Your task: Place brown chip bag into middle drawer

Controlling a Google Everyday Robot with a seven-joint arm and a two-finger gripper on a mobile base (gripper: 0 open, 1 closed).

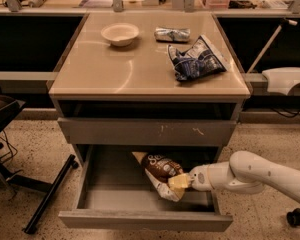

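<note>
Pinching the low corner of the brown bag (159,167) with the gripper (179,181), yellow fingers closed tight on the pale crinkly edge. Reaching in from the right on a fat white arm (252,173), over the right wall of the open drawer (145,220). Holding the brown bag inside that drawer, in its right half, tilted, with the pointy top up and to the left and the pale end down by the gripper. Hard to tell whether resting on the drawer floor or hanging just above it. Bare gray drawer floor to the left of the brown bag. Pulled far out toward the front, with a plain gray panel along the near edge.

Just above, pushed in: a second gray drawer front (145,132) with pale scratch marks. Above that, a dark gap, then the tan table top (105,74).

Sitting on the table top at the back left, open side up: a small white bowl (120,34). Cannot tell what is in it. Lying just to the right of the bowl, a little silver packet (172,34). Lying nearer the front right, close to the packet but apart from it, a crumpled blue bag (196,60).

Standing on the speckled floor at the left, a black stand (49,194).
</note>
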